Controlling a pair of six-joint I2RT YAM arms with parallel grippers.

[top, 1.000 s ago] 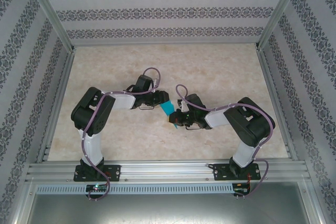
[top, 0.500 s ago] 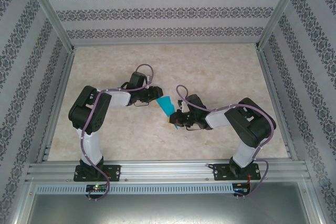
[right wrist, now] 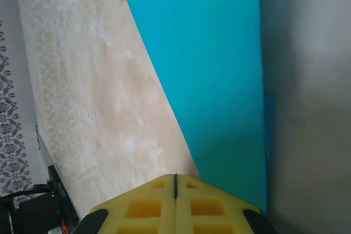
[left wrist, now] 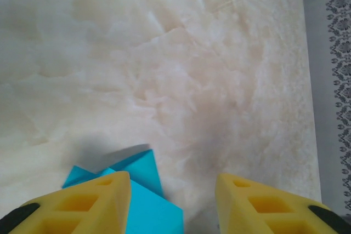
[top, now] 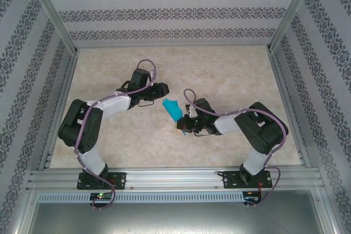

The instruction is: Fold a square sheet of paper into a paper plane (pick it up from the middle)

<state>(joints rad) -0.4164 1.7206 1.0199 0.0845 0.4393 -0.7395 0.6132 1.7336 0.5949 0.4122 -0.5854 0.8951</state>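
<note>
1. One square sheet of paper (top: 172, 108), teal and already partly folded, lies mid-table between the two arms.
2. At its near end the right gripper (right wrist: 175, 186) has its yellow fingers (right wrist: 214, 206) pressed together, seemingly pinching the paper's edge.
3. Just beside its far corner the left gripper (left wrist: 173, 183) hovers with jaws spread and nothing between them.
4. To fold well, I'd hold the right pinch firm as an anchor and bring the left gripper squarely onto the free flap, so the crease runs straight.
5. No brand, label or writing is legible on paper, grippers or table (top: 230, 75).
</note>
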